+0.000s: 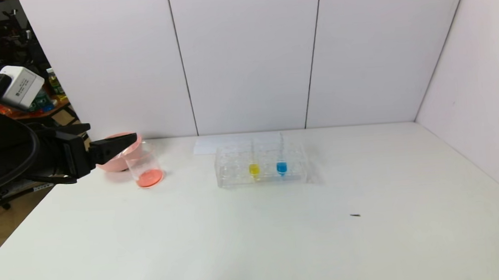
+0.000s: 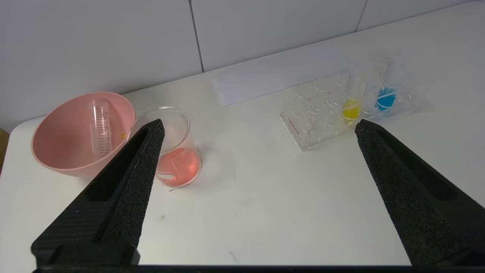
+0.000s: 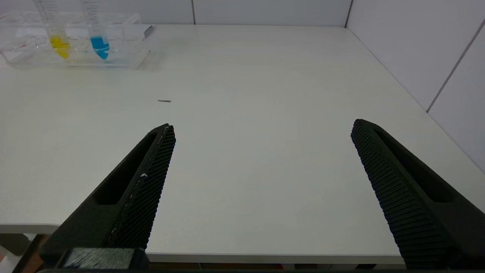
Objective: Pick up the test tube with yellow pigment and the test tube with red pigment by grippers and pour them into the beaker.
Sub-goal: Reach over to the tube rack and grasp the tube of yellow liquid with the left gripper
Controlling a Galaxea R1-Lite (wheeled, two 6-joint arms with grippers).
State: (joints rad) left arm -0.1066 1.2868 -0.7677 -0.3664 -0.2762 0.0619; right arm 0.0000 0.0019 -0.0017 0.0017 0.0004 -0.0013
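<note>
The beaker [image 1: 145, 168] stands at the far left of the table [image 1: 256, 243], just right of the pink bowl [image 2: 57, 151], and already holds red-orange liquid. An emptied graduated tube [image 2: 100, 127] lies in that bowl — judged to be the red one, though this cannot be confirmed. The test tube with yellow pigment [image 1: 254, 165] stands upright in the clear rack [image 1: 234, 180] at mid-table, beside a blue-liquid tube [image 1: 281, 164].

The left gripper [image 2: 257, 129] is held above the table's left edge near the beaker, jaws spread wide and holding nothing. The right gripper [image 3: 261, 129] is held off the near right edge, likewise spread wide and holding nothing.

The red pour is judged done; the yellow tube remains. A reach to the rack is called for, with a grasp on the tube's upper part, clear of its blue neighbour.

Open room is ample on the near and right table — only a small dark speck [image 1: 355, 215] lies there. The left edge and the bowl crowd the beaker.
</note>
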